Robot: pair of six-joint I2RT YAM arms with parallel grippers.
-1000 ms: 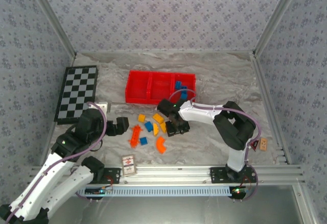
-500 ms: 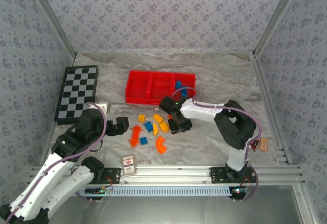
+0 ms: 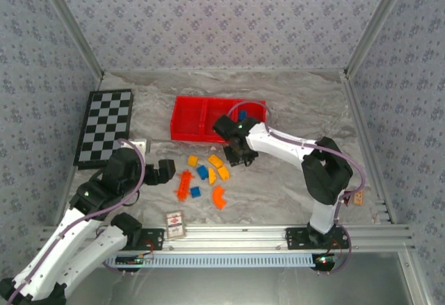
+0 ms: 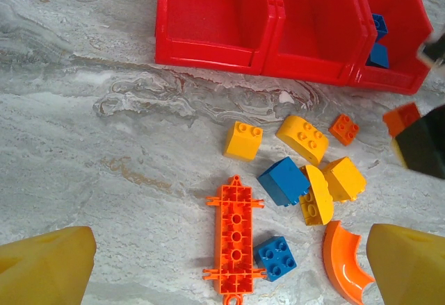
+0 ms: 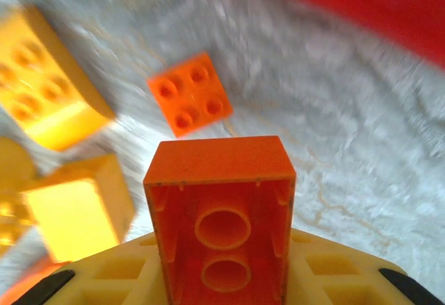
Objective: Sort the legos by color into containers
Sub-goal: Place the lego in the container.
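The right end effector [image 3: 239, 155] is clamped on an orange brick [image 5: 220, 215], whose hollow underside faces the wrist camera between the yellow fingers [image 5: 327, 270]. A second ago it hung nearer the arm bases, over the loose pile. It has since travelled away from them with the brick, so its wrist now overlaps the front wall of the red tray [image 3: 188, 121]. Just beyond the held brick, a small orange square [image 5: 191, 93] lies on the table [image 3: 299, 103]. To the end effector's left are a rounded yellow brick [image 5: 42, 86] and a yellow block [image 5: 80, 215]. Past the end effector, in the tray's right-hand compartment, lie the blue bricks [image 4: 377, 41]. The left end effector [image 3: 165, 171] has kept its place through all three moments, hanging above the table with its fingers spread wide and nothing between them. Directly ahead of it lies a long orange brick [image 4: 235, 232], with a small blue brick [image 4: 275, 257] just beside it and a curved orange brick [image 4: 344, 260] further to its right. Beyond those, a larger blue brick [image 4: 284, 180] touches a yellow half-round piece [image 4: 316, 197], and a yellow square brick [image 4: 243, 140] sits nearer the tray. None of these loose pieces has shifted. Off to this end effector's left lies a checkerboard [image 3: 104, 126], and back toward the bases a white card [image 3: 174, 224].
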